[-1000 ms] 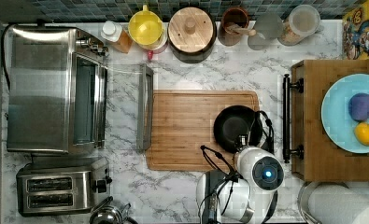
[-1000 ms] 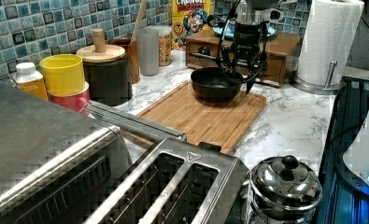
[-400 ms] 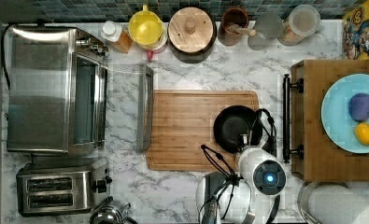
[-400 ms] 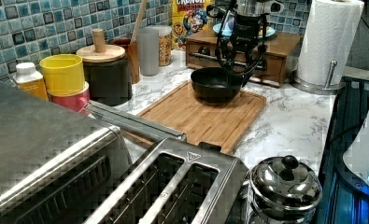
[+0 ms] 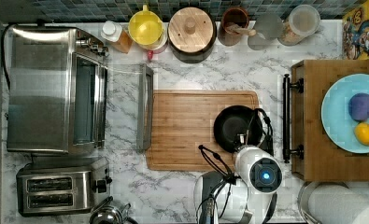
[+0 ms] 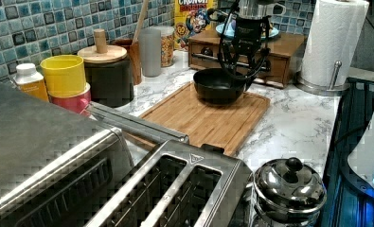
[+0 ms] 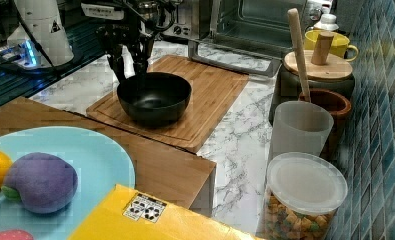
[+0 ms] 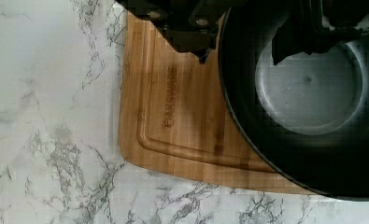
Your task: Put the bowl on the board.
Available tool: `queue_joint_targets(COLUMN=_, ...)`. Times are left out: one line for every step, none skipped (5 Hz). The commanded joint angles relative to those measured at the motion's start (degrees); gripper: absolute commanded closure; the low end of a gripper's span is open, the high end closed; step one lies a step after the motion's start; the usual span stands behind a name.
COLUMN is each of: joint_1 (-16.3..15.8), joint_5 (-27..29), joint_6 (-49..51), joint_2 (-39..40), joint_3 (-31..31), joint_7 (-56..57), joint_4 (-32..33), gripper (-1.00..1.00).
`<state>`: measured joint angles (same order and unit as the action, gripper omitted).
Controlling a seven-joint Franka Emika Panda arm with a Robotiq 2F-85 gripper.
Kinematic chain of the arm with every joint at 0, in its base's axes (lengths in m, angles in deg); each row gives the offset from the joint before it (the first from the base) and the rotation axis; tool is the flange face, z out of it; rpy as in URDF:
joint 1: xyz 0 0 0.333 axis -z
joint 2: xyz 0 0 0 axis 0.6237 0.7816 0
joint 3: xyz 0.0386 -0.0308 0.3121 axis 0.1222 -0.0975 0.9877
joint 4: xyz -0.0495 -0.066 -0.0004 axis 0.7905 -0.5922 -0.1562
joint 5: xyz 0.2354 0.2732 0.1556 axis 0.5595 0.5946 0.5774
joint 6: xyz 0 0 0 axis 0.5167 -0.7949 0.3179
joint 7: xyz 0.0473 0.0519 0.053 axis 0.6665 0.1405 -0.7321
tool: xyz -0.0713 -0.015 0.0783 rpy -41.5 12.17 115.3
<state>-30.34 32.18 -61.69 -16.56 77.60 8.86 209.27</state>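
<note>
- The bowl [image 5: 238,127] sits on the board [image 5: 187,126], toward its 3 o'clock end, unchanged from before.
- The gripper [image 7: 131,61] has lifted since; fingers about half open, straddling the rim, holding nothing.

Glossy black bowl [image 7: 154,97]; grained wooden board [image 5: 187,128]; marble-look counter [image 5: 182,193].
</note>
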Motion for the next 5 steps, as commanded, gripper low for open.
queue_joint_targets(joint_1=-0.31, joint_5=-0.16, joint_6=-0.53, joint_2=-1.22, joint_3=-0.45, joint_7=1.48, joint_4=-5.23, gripper=0.00)
queue_joint_targets(joint_1=-0.64, joint_5=-0.26, joint_6=-0.53, joint_2=-1.23, joint_3=-0.80, joint_7=1.39, joint_4=-5.23, gripper=0.00)
queue_joint_targets(joint_1=-2.34, joint_5=-0.80, joint_6=-0.51, joint_2=-1.29, joint_3=-2.55, joint_7=1.02, joint_4=-5.24, gripper=0.00)
queue_joint_targets(joint_1=-1.04, joint_5=-0.39, joint_6=-0.52, joint_2=-1.24, joint_3=-1.21, joint_7=1.32, joint_4=-5.25, gripper=0.00)
queue_joint_targets(joint_1=-0.90, joint_5=-0.34, joint_6=-0.50, joint_2=-1.23, joint_3=-1.07, joint_7=1.35, joint_4=-5.25, gripper=0.00)
